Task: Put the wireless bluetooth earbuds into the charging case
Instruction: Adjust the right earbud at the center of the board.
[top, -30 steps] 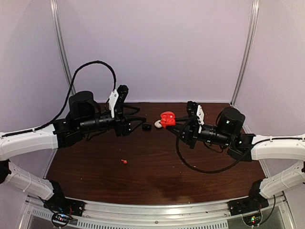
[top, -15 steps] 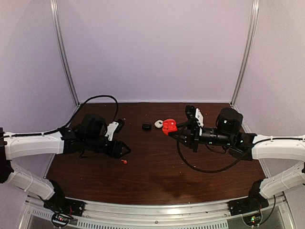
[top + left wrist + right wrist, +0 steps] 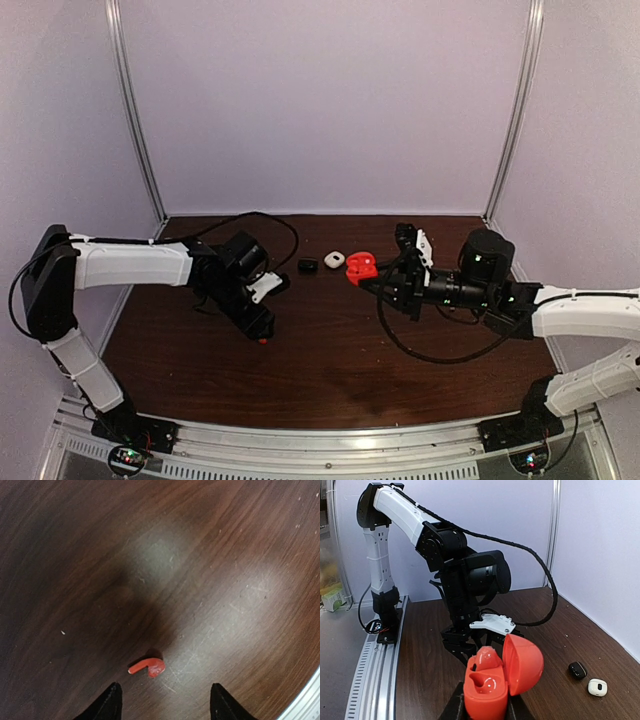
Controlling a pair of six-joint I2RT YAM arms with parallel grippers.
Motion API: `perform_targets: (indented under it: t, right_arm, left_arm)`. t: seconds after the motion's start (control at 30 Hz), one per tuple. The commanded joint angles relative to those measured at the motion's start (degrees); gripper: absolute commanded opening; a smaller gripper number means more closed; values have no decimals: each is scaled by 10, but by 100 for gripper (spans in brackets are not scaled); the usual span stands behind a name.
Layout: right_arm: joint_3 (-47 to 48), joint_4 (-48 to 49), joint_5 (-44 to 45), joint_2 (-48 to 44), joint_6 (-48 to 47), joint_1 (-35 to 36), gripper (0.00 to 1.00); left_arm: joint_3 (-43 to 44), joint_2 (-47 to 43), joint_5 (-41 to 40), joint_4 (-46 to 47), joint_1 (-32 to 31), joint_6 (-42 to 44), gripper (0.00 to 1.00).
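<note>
— Why spread apart, left gripper point(image 3: 165, 704), well left of the red case point(image 3: 490, 680)?
— Lining up over the red earbud point(image 3: 147, 666) lying loose there, not yet touching.
— And the case?
— Clamped upright in right gripper point(image 3: 484, 709), hinged open, ready for loading.

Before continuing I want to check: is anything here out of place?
One red earbud lies loose on the table, apart from the open red case, which the right hand holds.
</note>
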Motion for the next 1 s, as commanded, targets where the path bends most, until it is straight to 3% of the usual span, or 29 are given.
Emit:
perform_targets:
  t: [0.0, 0.63, 0.97]
  right_arm:
    - [-9, 10, -6, -14, 11, -5, 0]
    - [-13, 14, -8, -14, 16, -11, 0]
    - [-11, 14, -11, -12, 14, -16, 0]
  left_arm:
    - [16, 29, -39, -71, -2, 70, 63]
    - [44, 120, -130, -20, -1, 109, 63]
    - [88, 159, -94, 12, 48, 56, 52]
